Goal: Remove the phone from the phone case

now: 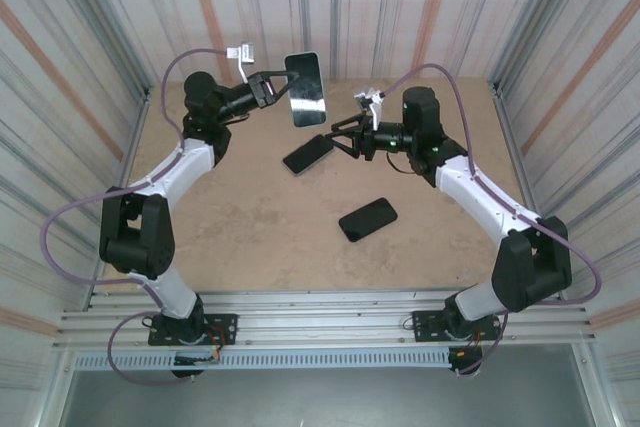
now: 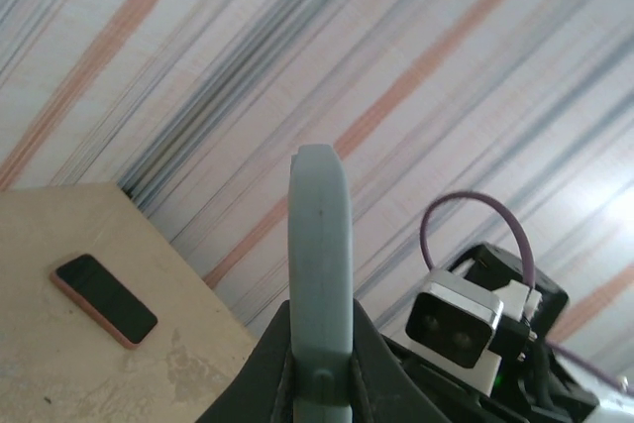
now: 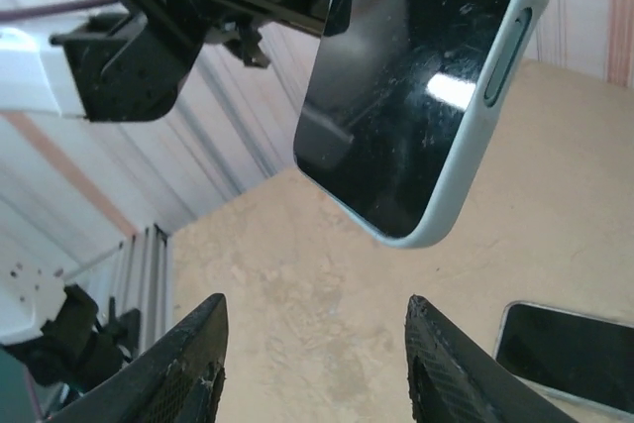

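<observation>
Left gripper clamps the pale green rubbery phone case aloft; right gripper gapes partly open, empty, near a black light-rimmed phone lying flat.

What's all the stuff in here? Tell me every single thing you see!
Cased phone: one, black front, pale blue-grey case, up in the air.
Light-edged phone: one, black, flat on the table near its middle.
Salmon-edged phone: one, black, flat on the table, nearer the arm bases.
Table: one, beige.
Walls: striped white, orange and grey, around the table.
Left fingers: black, shut on the cased phone.
Right fingers: black, open, holding nothing.
</observation>
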Available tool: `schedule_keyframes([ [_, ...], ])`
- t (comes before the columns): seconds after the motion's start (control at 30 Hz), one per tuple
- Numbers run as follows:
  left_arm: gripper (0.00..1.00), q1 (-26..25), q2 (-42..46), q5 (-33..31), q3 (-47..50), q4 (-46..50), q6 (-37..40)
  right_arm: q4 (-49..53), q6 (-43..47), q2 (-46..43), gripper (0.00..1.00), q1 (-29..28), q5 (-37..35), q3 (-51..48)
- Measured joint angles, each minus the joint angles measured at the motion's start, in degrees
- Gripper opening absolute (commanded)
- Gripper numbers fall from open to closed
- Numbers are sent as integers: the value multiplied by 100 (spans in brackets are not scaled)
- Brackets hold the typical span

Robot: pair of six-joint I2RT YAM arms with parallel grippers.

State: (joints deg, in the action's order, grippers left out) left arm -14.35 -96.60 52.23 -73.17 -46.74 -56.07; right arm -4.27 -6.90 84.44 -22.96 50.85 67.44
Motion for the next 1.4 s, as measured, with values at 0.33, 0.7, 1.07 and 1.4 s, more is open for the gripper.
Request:
schedule_keyframes([
  [0.33,0,-79,13,684,-63,-238,640,999,1150,564,36,76,573,612],
  [0.7,0,-190,225,1036,-63,-240,1244,1449,1843,896,25,76,1231,1182],
  [1.07,0,-203,240,1108,-44,-254,1287,1853,2253,1043,11,70,1377,1349],
  [1.4,0,-212,254,1329,-44,-284,1231,2238,2852,1036,3,-33,1040,1458],
])
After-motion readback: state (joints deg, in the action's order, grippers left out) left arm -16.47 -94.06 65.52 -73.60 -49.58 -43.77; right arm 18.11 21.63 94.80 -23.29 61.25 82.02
